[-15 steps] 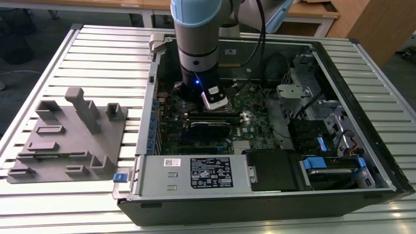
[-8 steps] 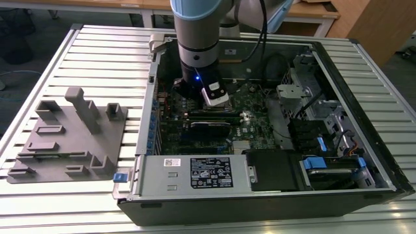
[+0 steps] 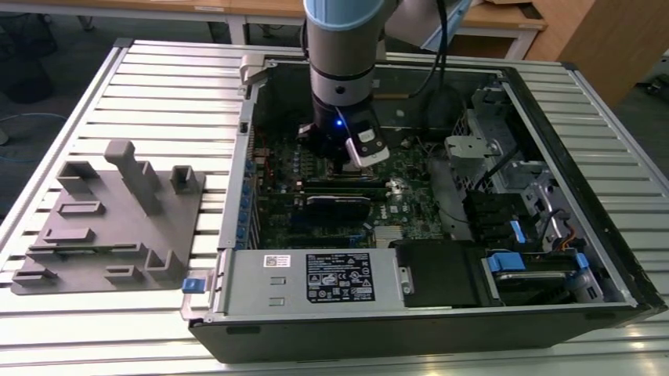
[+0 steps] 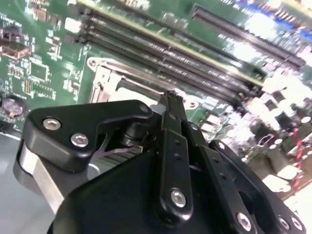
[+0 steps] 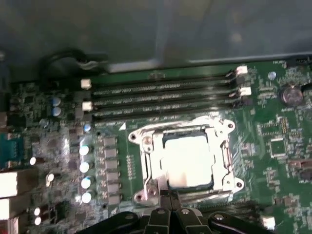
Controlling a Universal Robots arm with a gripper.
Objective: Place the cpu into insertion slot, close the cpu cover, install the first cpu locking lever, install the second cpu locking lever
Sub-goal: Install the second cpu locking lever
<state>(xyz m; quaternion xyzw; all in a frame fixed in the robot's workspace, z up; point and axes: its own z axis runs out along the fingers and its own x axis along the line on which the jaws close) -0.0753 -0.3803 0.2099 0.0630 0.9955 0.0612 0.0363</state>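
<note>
Hovering low over the insertion slot [image 5: 184, 158], the gripper [image 5: 168, 195] points its fingertips at the slot's metal rim; in both wrist views the two black fingers [image 4: 171, 105] lie pressed together with no gap between them and nothing held. In the first wrist view the tips sit just beside one corner of the cpu cover [image 5: 146, 161], the silver frame lying flat over the slot. The cpu [image 5: 187, 160] rests seated inside the slot, its dull silver top visible through the cover's centre window. Beyond the slot, on the side away from the gripper, run the long narrow black memory slots [image 5: 163, 97], parallel to the slot's edge. In the exterior view the arm [image 3: 343, 63] descends into the open computer case [image 3: 522, 313], and a grey fixture block [image 3: 115, 227] stands outside the case toward the exterior view's left.
</note>
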